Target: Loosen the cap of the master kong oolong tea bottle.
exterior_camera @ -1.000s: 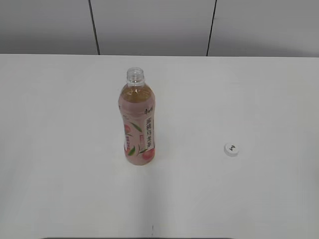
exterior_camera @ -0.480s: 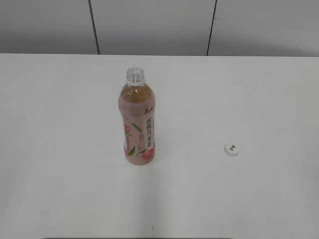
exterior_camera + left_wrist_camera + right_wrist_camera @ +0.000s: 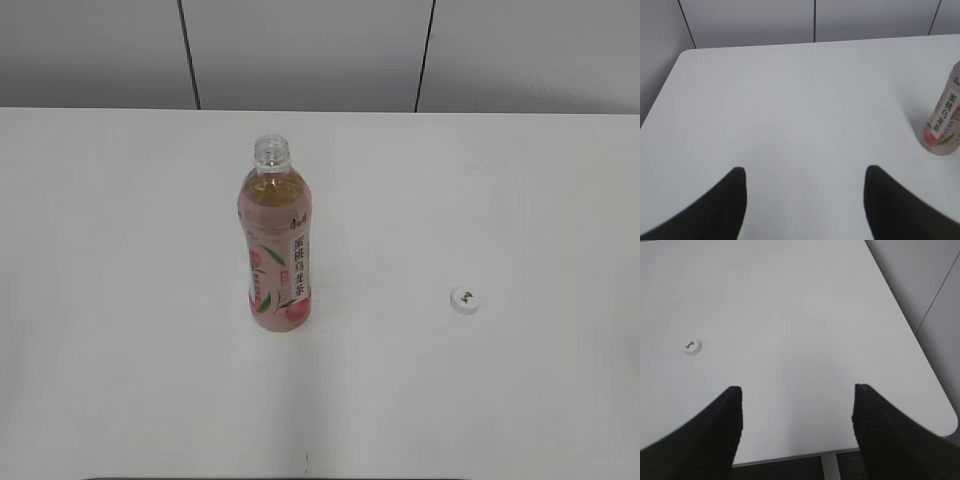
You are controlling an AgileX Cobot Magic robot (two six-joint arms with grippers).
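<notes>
Two grippers hang spread wide and empty over the white table (image 3: 120, 400), neither touching anything. Nothing has moved over the past second: bottle and cap sit exactly where they did, which suggests the job is done and both arms have pulled clear.

From the left gripper (image 3: 805, 200), the master kong oolong tea bottle (image 3: 944, 127) stands upright well ahead and off to its right, only the lower label in frame. From the right gripper (image 3: 797, 425), the cap (image 3: 692, 347) lies ahead and to its left, well apart from the fingers.

Only the exterior view shows the bottle's full height, its bare threaded neck open, and the cap resting on the table well to the bottle's right. It shows neither arm. The cap appears to lie top side up, though it is too small to be sure.
</notes>
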